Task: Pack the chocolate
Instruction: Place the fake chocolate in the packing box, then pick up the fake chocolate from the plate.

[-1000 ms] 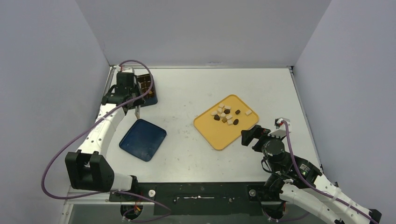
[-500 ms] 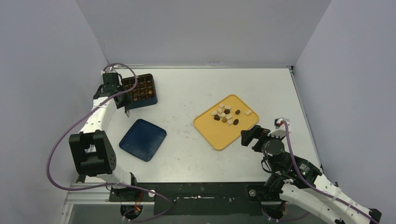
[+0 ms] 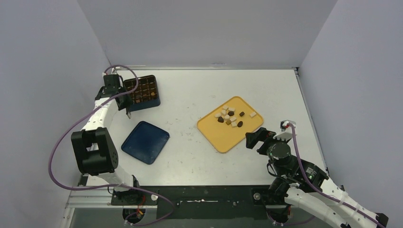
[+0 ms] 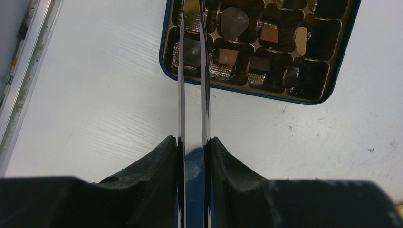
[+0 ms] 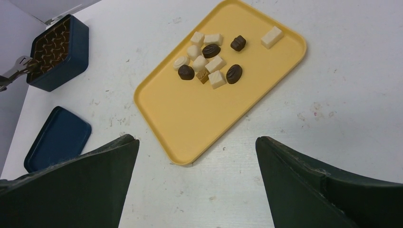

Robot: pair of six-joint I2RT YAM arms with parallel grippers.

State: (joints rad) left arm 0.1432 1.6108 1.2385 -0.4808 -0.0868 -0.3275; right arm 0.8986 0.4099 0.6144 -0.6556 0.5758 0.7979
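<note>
Several pieces of chocolate (image 3: 231, 116) (image 5: 209, 64), dark, brown and cream, lie bunched on the far half of the yellow tray (image 3: 223, 135) (image 5: 190, 118). More pieces (image 4: 268, 34) sit in cells of the open dark blue box (image 3: 145, 105) (image 4: 247, 90). My left gripper (image 3: 124, 105) (image 4: 195, 140) is shut on long metal tongs (image 4: 181, 95). The tongs reach over the box's near left cells, and their tips run out of the wrist view. My right gripper (image 3: 254, 138) (image 5: 196, 140) hangs open and empty just off the tray's near right corner.
The box's blue lid (image 3: 145, 141) (image 5: 57, 140) lies flat on the table in front of the box, left of the tray. The enclosure's left wall and metal rail (image 4: 19, 57) run close beside the left arm.
The left arm swung left off the top of the box, uncovering it, then held nearly still. The tongs stay gripped. The right arm has not moved.
</note>
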